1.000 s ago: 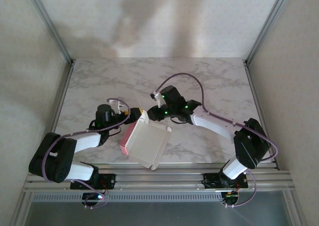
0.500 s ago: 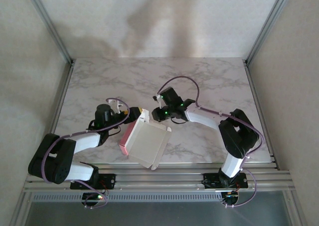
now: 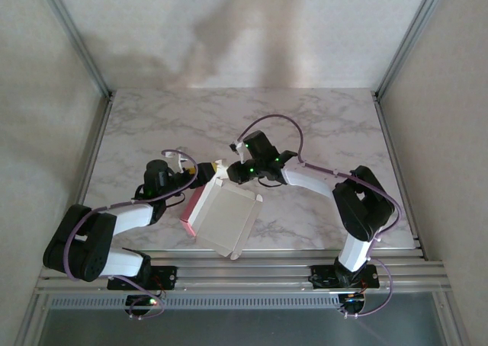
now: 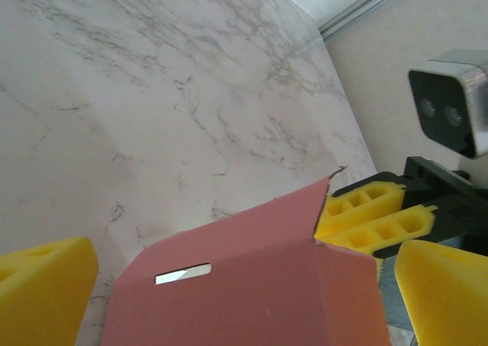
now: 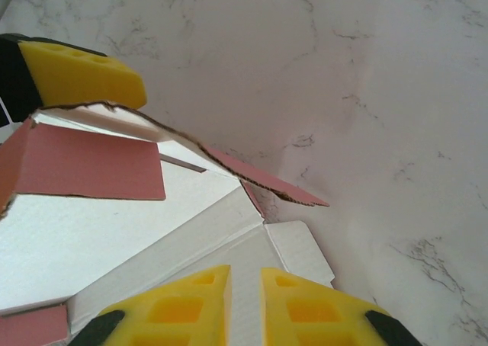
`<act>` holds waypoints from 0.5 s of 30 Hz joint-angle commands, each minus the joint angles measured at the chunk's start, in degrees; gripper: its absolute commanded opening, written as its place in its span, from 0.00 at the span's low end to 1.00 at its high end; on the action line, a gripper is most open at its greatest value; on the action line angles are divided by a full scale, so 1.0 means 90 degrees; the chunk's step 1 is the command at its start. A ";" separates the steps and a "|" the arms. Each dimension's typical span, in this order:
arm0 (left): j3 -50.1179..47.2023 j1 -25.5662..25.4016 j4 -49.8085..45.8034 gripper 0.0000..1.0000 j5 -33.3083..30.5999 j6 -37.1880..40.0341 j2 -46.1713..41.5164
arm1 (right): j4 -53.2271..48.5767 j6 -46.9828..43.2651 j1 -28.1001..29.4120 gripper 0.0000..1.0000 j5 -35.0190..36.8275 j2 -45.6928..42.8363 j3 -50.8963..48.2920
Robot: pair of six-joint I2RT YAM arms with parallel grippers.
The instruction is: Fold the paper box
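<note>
Marble-patterned tabletop (image 3: pixel 328 125), smooth and grey-veined, is stretching between pale walls and aluminium rails. One paper box (image 3: pixel 225 222) is sitting on it, its far corner reaching up between the two grippers and the rest spreading out on their near side. It is thin card, white inside and pink outside, half-formed into a shallow open tray with creased walls and loose flaps. One narrow slot (image 4: pixel 183 273) is showing in a pink wall.

Two black-and-white arms are reaching in, each trailing one lilac cable. The left gripper (image 3: pixel 200 180) is standing with its jaws wide apart. Its two yellow foam fingers (image 4: pixel 46 281), blunt and wedge-shaped, are straddling the slotted pink wall, which is rising between them. Whether either pad is touching the card is hard to make out, because the frame edge is cutting both off.

The right gripper (image 3: pixel 227 171) is holding its two hollow-celled yellow fingers (image 5: pixel 179 308) nearly together, with nothing held in the narrow gap between them. Just beyond those jaws a pointed pink flap with a ragged edge is jutting out sideways. The rear parts of the fingers are cut off at the bottom of the right wrist view. The box's underside is hidden, and one grey camera block (image 4: pixel 450 110) above the right jaws is partly cropped.
</note>
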 commanded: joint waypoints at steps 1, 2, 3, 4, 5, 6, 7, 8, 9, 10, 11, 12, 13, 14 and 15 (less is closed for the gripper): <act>-0.0043 0.0054 0.0236 1.00 0.0127 -0.0058 -0.0128 | 0.0112 -0.0079 0.0020 0.16 -0.0105 0.0112 0.0155; -0.0035 0.0058 0.0196 0.99 0.0105 -0.0044 -0.0137 | 0.0106 -0.0077 0.0020 0.16 -0.0064 0.0089 0.0135; -0.0023 0.0067 0.0174 1.00 0.0084 -0.0035 -0.0138 | 0.0094 -0.0071 0.0019 0.16 -0.0009 0.0055 0.0102; -0.0015 0.0059 0.0154 0.99 0.0049 -0.0034 -0.0138 | 0.0085 -0.0058 0.0020 0.16 0.0041 0.0016 0.0069; 0.0001 0.0071 0.0135 0.99 0.0011 -0.0034 -0.0138 | 0.0085 -0.0055 0.0015 0.17 0.0096 -0.0030 0.0032; 0.0021 0.0080 0.0125 1.00 -0.0022 -0.0035 -0.0130 | 0.0091 -0.0057 0.0020 0.18 0.0114 -0.0071 0.0001; 0.0044 0.0097 0.0141 1.00 -0.0029 -0.0039 -0.0110 | 0.0091 -0.0084 0.0012 0.19 0.0112 -0.0135 -0.0032; 0.0062 0.0115 0.0170 0.99 -0.0008 -0.0060 -0.0084 | 0.0084 -0.0144 0.0020 0.21 0.0101 -0.0196 -0.0056; 0.0084 0.0116 0.0204 1.00 0.0043 -0.0086 -0.0052 | 0.0065 -0.0232 0.0012 0.22 0.0040 -0.0240 -0.0069; 0.0102 0.0109 0.0254 0.99 0.0101 -0.0116 -0.0009 | 0.0022 -0.0370 0.0010 0.23 -0.0028 -0.0304 -0.0052; 0.0122 0.0113 0.0303 0.99 0.0184 -0.0140 0.0030 | -0.0118 -0.0539 0.0010 0.25 -0.0105 -0.0330 0.0016; 0.0132 0.0117 0.0328 0.99 0.0236 -0.0159 0.0055 | -0.0273 -0.0703 -0.0014 0.26 -0.0175 -0.0337 0.0089; 0.0142 0.0117 0.0339 0.98 0.0281 -0.0175 0.0080 | -0.0476 -0.0886 -0.0034 0.29 -0.0257 -0.0318 0.0232; 0.0151 0.0111 0.0339 0.98 0.0308 -0.0173 0.0095 | -0.0649 -0.1030 -0.0066 0.31 -0.0323 -0.0292 0.0334; 0.0162 0.0109 0.0331 0.97 0.0353 -0.0170 0.0115 | -0.0813 -0.1179 -0.0088 0.34 -0.0410 -0.0280 0.0460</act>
